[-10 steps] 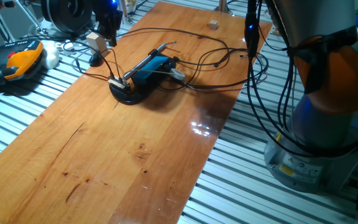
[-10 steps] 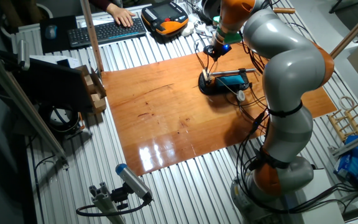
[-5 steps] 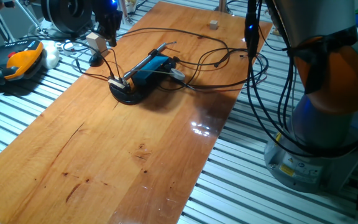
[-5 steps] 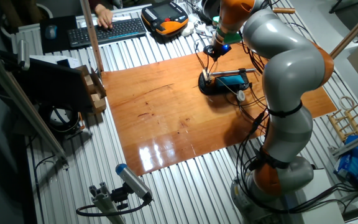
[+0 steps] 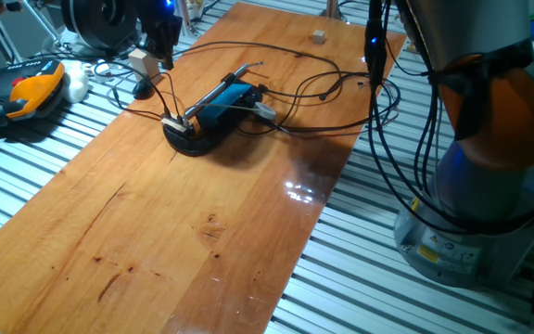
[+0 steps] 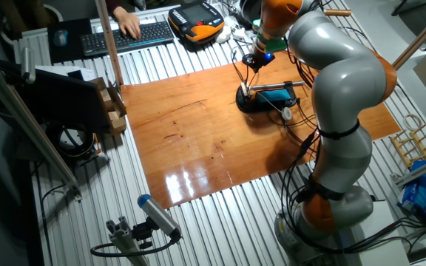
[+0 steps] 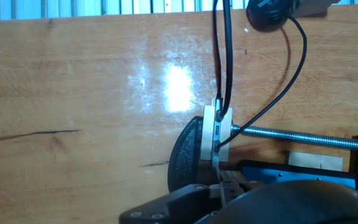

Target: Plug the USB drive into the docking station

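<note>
The docking station (image 5: 222, 104) is a flat bright-blue box on a black curved base, lying near the far left of the wooden table with thin cables running from it. It also shows in the other fixed view (image 6: 276, 94) and at the lower right of the hand view (image 7: 291, 171). My gripper (image 5: 163, 57) (image 6: 259, 59) hangs above and left of the station's near end. In the hand view its dark fingertips (image 7: 221, 184) are shut on nothing, well above a thin grey piece, apparently the USB drive (image 7: 219, 167), at the station's white end plate (image 7: 216, 134).
Black cables (image 5: 323, 93) loop over the far table. A tan block (image 5: 142, 63) and a small cube (image 5: 319, 35) lie nearby. An orange-and-black pendant (image 5: 31, 88) rests off the left edge. A person's hand is on a keyboard (image 6: 124, 37). The robot base (image 5: 489, 167) stands right.
The arm, gripper and docking station have not moved. Only the person's hand has shifted on the keyboard.
</note>
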Robot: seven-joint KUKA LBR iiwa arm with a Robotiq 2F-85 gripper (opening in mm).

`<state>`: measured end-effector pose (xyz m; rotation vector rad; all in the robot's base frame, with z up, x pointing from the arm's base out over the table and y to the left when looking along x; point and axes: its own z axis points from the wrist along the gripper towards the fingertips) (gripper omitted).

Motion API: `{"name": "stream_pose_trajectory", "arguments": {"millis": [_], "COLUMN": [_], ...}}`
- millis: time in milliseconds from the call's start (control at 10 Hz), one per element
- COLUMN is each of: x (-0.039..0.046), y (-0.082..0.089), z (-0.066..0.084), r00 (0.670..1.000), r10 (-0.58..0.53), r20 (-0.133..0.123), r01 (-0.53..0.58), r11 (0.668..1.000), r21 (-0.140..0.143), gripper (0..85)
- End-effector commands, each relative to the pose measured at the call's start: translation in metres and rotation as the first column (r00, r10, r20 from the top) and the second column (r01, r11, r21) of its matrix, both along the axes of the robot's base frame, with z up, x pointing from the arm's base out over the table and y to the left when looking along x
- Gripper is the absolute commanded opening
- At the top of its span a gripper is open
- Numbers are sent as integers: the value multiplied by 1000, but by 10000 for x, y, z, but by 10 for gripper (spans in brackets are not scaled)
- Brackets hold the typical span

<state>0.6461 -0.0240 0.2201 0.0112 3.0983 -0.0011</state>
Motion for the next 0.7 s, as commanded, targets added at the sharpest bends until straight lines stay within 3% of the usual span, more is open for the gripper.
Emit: {"name": "stream_pose_trajectory", "arguments": {"millis": [0,600], "x": [0,20], "y": [2,3], "z": [2,-11], "r00": [1000,1000], "r10": [-1,0], "r20": [-1,0], "r01": [1,0], "r11": [1000,1000], "r21": [0,-5], "gripper": [0,0]}}
